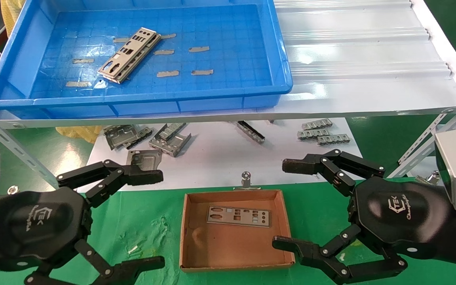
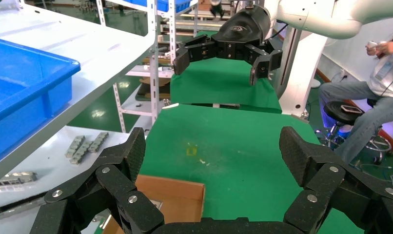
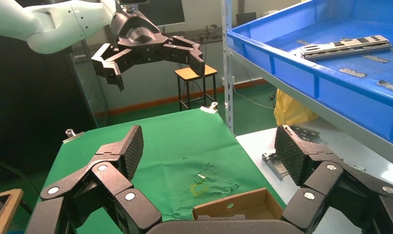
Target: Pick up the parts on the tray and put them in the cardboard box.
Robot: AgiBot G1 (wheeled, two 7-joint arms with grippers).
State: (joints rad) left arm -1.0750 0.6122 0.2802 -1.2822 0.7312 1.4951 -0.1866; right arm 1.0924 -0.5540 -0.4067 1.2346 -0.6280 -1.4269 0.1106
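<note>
Two empty end effectors hover well above the green-covered desk [image 1: 141, 229], the left end effector [image 1: 149, 217] to the near left of the cardboard box [image 1: 186, 233] and the right end effector [image 1: 291, 204] to its near right, each with its jaws spread wide and nothing between them. One of the parts [image 1: 238, 216] already lies flat on the box floor toward its far wall. The remaining parts [image 1: 130, 54], what looks like a small stack of thin cutout plates, rest at an angle on the gridded floor of the blue tray [image 1: 279, 51], which sits on a raised white shelf [image 1: 362, 63] at the far side, left of centre. The step in hand appears to be a fresh reach up to that stack. Doing it well likely means rising clear of the shelf edge and the tray's near wall before moving in, turning the jaws across the plates' narrow width, and closing on the top plate alone; flat metal on a flat floor offers little edge to catch, so a shallow, slightly tilted approach at one long side seems wise. Boxy brackets [image 1: 168, 138] and small notched strips [image 1: 321, 132] on the white sheet [image 1: 220, 158] beneath the shelf are not wanted.
</note>
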